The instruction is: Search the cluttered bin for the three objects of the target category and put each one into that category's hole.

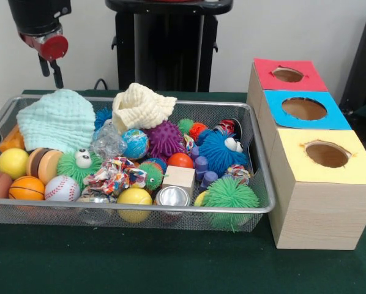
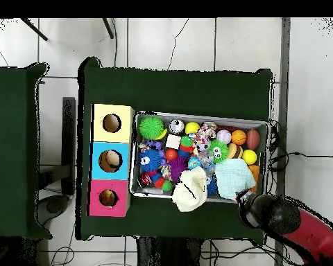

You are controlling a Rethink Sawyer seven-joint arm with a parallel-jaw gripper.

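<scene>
A wire mesh bin [image 1: 171,211] holds a jumble of toys: a basketball [image 1: 26,187], a baseball [image 1: 62,188], two yellow balls [image 1: 13,163], a purple spiky ball [image 1: 164,139], a blue fuzzy toy with eyes [image 1: 221,150], a green fuzzy ball [image 1: 231,196], a wooden block [image 1: 179,177] and a metal can [image 1: 172,197]. A mint cloth [image 1: 57,119] and a cream cloth [image 1: 141,105] lie over the back of the pile. My gripper [image 1: 51,72] hangs open and empty above the bin's far left corner. In the overhead view the gripper [image 2: 247,208] sits just outside the bin [image 2: 200,115].
Beside the bin stand three wooden boxes in a row, each with a round hole on top: red [image 1: 287,75], blue [image 1: 304,108] and yellow [image 1: 327,154]. Green cloth covers the table. The overhead view shows the same boxes left of the bin, yellow [image 2: 112,123] farthest from my base.
</scene>
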